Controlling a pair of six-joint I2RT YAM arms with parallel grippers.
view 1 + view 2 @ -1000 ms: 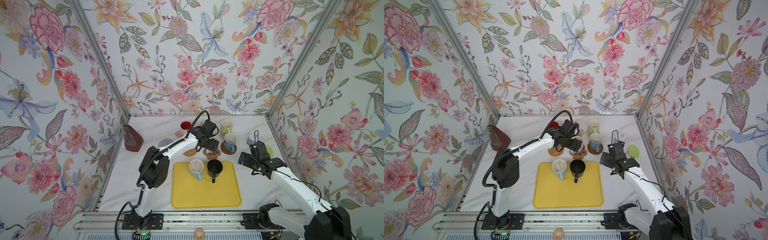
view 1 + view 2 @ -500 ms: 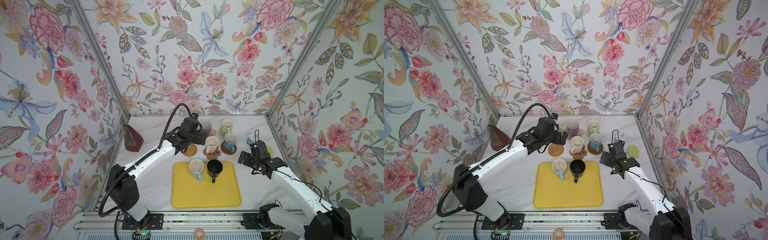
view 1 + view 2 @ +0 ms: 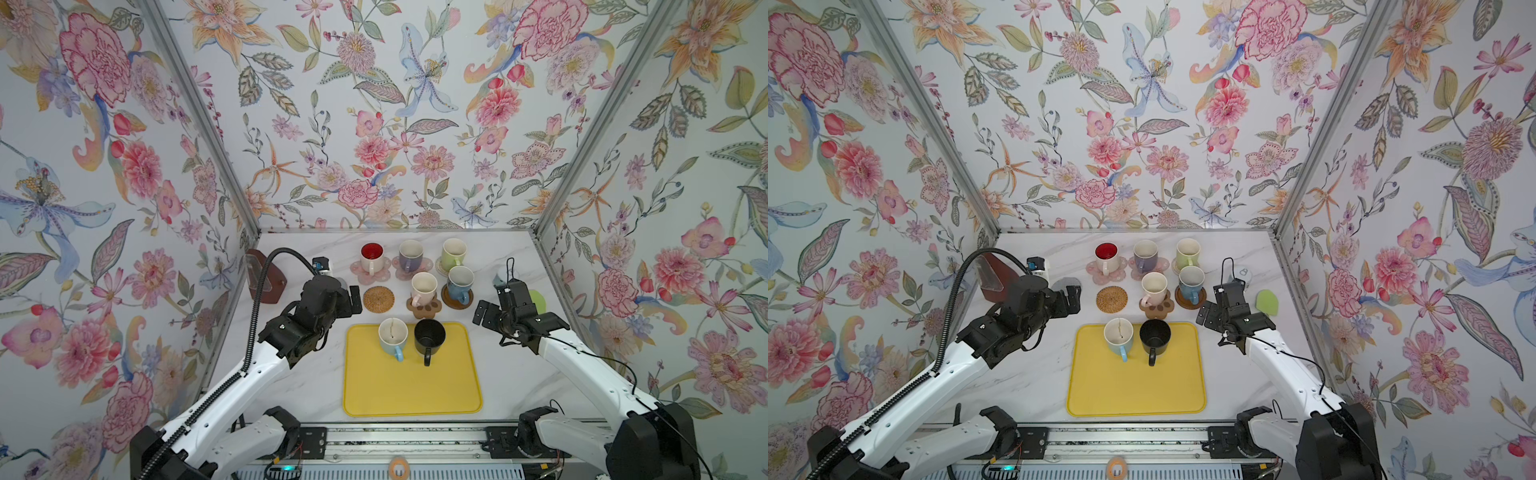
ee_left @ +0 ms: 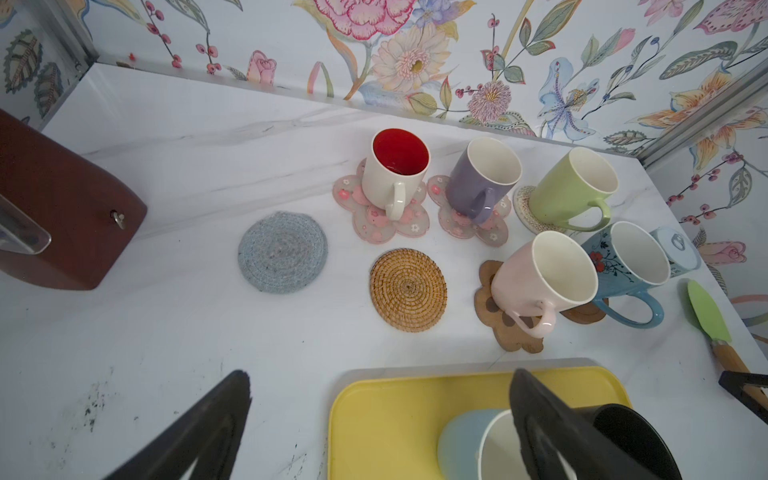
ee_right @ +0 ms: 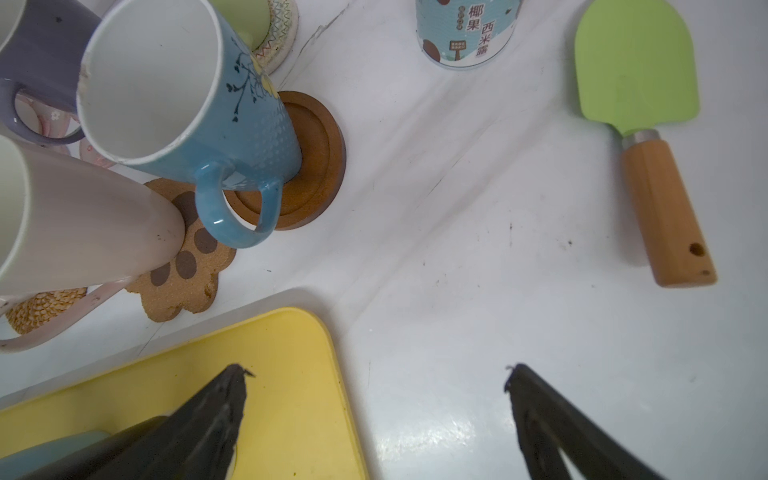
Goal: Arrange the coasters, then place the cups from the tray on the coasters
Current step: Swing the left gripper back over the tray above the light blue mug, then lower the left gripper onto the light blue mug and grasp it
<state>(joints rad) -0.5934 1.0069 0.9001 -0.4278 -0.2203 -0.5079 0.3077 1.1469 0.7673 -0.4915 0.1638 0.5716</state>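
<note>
Seven mugs are on show: white with a red inside (image 3: 371, 257), lilac (image 3: 409, 258), light green (image 3: 452, 255), pink (image 3: 423, 290), blue (image 3: 459, 285), light blue (image 3: 392, 337) and black (image 3: 429, 335). Seven coasters lie on the bench (image 4: 166, 332): two pink flower-shaped ones (image 4: 374, 226) (image 4: 496, 230), one pale woven round (image 4: 524, 208), one brown paw-shaped (image 4: 519, 338), one dark wooden round (image 5: 320, 166), one tan rattan round (image 4: 408, 289) and one grey woven round (image 4: 282, 252). There is also one yellow tray (image 3: 411, 386), one green spatula (image 5: 636, 66), one lidded jar (image 5: 467, 33) and one brown box (image 4: 62, 208).

The only readable lettering is on the white-and-blue jar (image 5: 467, 31) standing on the worktop, seen in the right wrist view. Dark red Chinese characters run in two columns, 椰果 and 西米露. The smaller print beside them and on the little brown signboard drawing is too small to read.
</note>
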